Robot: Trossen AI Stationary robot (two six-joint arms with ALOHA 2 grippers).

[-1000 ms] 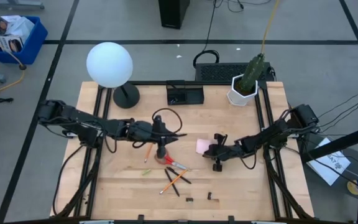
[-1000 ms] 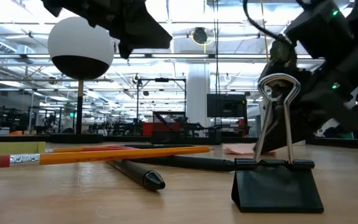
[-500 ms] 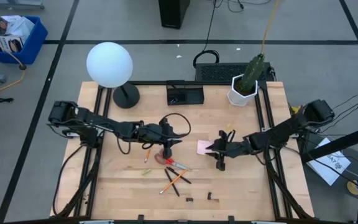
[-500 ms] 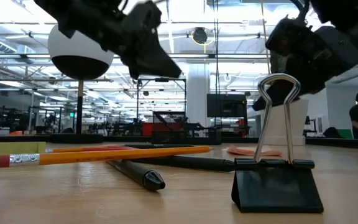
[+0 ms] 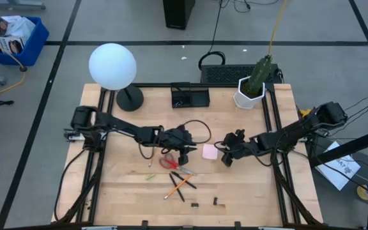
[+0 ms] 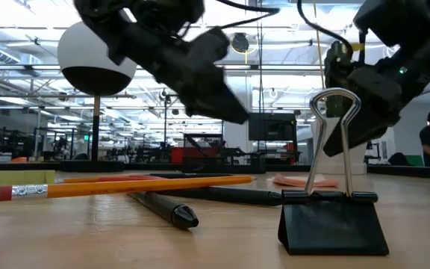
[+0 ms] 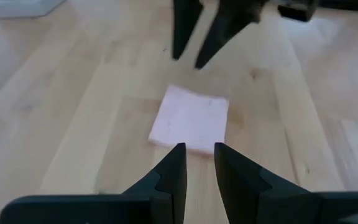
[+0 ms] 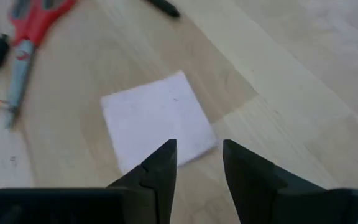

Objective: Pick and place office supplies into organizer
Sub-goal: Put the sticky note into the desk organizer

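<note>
Both hands face the pink sticky-note pad (image 5: 209, 151) near mid-worktop. From nine o'clock the left hand (image 5: 185, 151) reaches in, just beside the pad's near edge; its fingers (image 7: 173, 171) stand a narrow gap apart and hold nothing. From three o'clock the right hand (image 5: 225, 158) comes close to the pad's opposite edge, its fingers (image 8: 161, 163) parted and empty too. The pad lies flat on bare wood, with only a slim strip of worktop (image 5: 248, 191) open on each side between it and the two hands.

At seven o'clock from the pad lie the red-handled scissors (image 5: 169, 163), and below them, toward six o'clock, one pencil (image 5: 177, 186) and the black pens (image 5: 183, 179) crossed in a loose pile. Two small black clips (image 5: 217, 202) sit near the six o'clock edge, well apart from the pile. The organizer (image 5: 190, 97) stands at the twelve o'clock edge, between the lamp base (image 5: 130, 98) at eleven o'clock and the white plant pot (image 5: 249, 94) at one o'clock. A broad stretch of bare wood separates the pad from the organizer, and the four and eight o'clock corners stand open.
</note>
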